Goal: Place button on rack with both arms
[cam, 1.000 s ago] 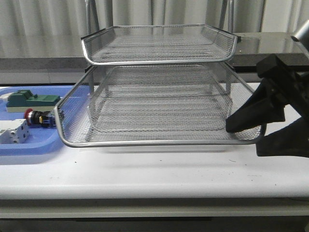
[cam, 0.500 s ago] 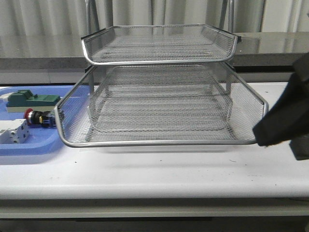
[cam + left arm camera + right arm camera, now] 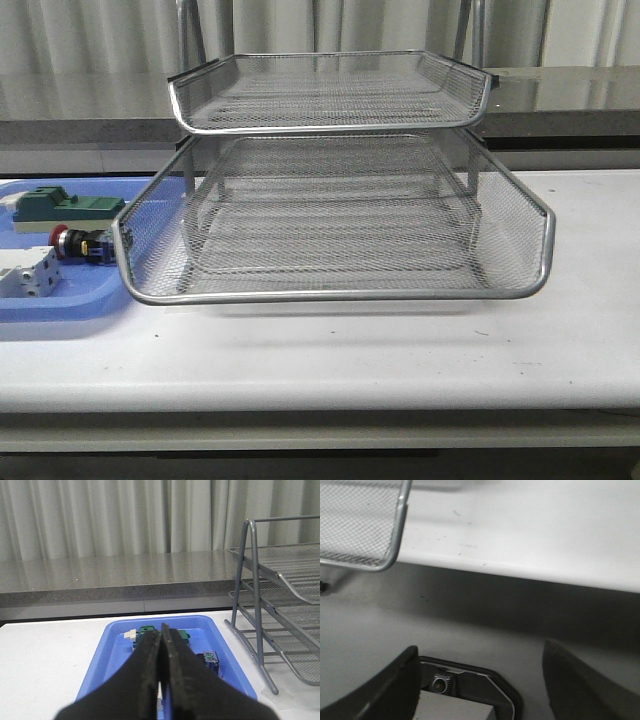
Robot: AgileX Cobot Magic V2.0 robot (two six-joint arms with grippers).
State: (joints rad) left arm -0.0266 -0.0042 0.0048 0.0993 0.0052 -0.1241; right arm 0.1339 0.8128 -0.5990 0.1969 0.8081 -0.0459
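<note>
Needing to reach for the button (image 3: 74, 243) lying in the blue tray (image 3: 60, 308), beside the rack (image 3: 330, 215). Spreading the left tool (image 3: 161, 645), now pressed together, before descending over the red cap; keeping the right tool (image 3: 480, 680), spread wide, off the tabletop (image 3: 400, 350).

front and wrist views share rack (image 3: 330, 215).

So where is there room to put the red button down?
Both wire trays of the rack look bare, the pulled-out lower one easiest to reach. The white table in front of the rack and to its right is bare too. The blue tray is crowded: the button lies between a green block and a white block.
</note>
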